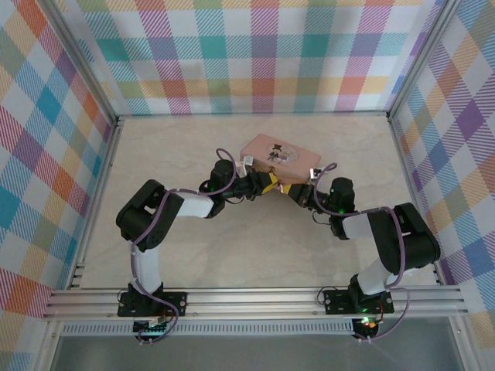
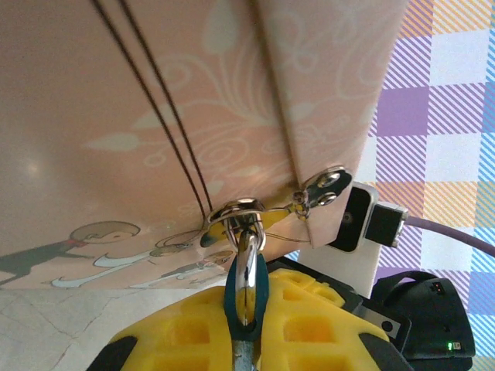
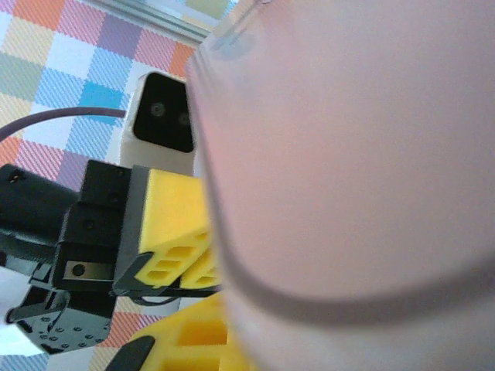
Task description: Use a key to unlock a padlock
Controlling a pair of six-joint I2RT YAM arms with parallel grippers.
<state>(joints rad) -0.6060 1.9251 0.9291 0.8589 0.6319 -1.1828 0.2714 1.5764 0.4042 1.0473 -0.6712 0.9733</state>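
Note:
The tiny blue-teal padlock [image 2: 264, 292] stands edge-on between the yellow pads of my left gripper [image 2: 247, 313], which is shut on it. Its silvery shackle [image 2: 246, 263] passes through the metal hasp [image 2: 236, 210] on the front of the pink tin [image 2: 155, 93]. In the top view both grippers meet just in front of the tin [image 1: 271, 153], the left gripper [image 1: 263, 185] coming from the left and the right gripper [image 1: 292, 191] from the right. The right gripper's yellow pad [image 3: 179, 342] sits low against the tin's blurred pink wall [image 3: 348, 154]. The key is hidden.
The right arm's white wrist camera [image 2: 354, 220] hangs close beside the hasp. The left gripper's pads [image 3: 166, 216] show just left of the tin wall. Plaid walls and aluminium rails [image 1: 255, 301] ring the pale tabletop [image 1: 255, 255].

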